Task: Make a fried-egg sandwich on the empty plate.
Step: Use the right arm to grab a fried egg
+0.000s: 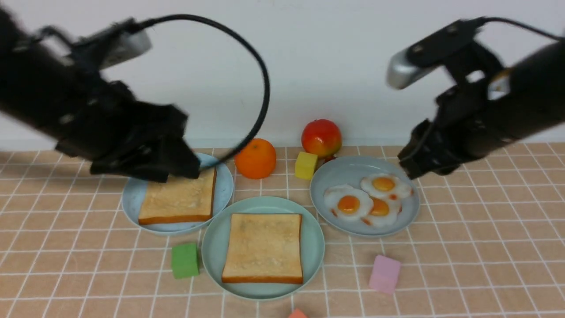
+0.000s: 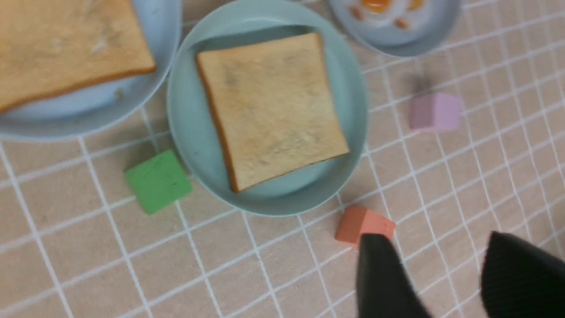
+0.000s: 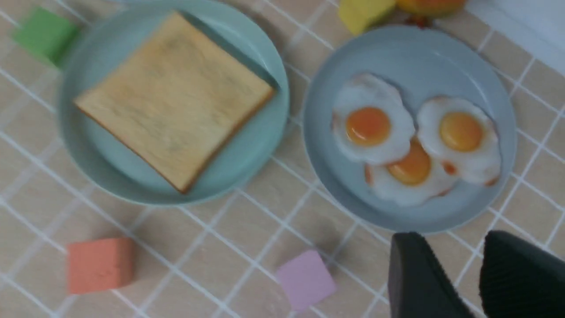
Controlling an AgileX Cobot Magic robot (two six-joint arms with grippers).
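Note:
The mint-green plate (image 1: pixel 215 247) sits at the front centre and holds one golden toast slice (image 1: pixel 263 247). A second toast slice (image 1: pixel 178 198) lies on the pale blue plate (image 1: pixel 132 198) to its left. Three fried eggs (image 1: pixel 348 204) overlap on the grey-blue plate (image 1: pixel 326 181) at the right. My left gripper (image 1: pixel 185 171) hovers high over the table, in front of the pale blue plate. In the left wrist view my left gripper (image 2: pixel 437 240) is open with only tablecloth between its fingers. My right gripper (image 1: pixel 415 167) hangs beside the egg plate's right rim, and it (image 3: pixel 452 236) is open and empty.
An orange (image 1: pixel 255 158), a red apple (image 1: pixel 321 138) and a yellow cube (image 1: pixel 306 165) stand behind the plates near the wall. A green cube (image 1: pixel 185 260), a pink cube (image 1: pixel 384 274) and an orange-red cube (image 1: pixel 297 314) lie around the mint plate's front.

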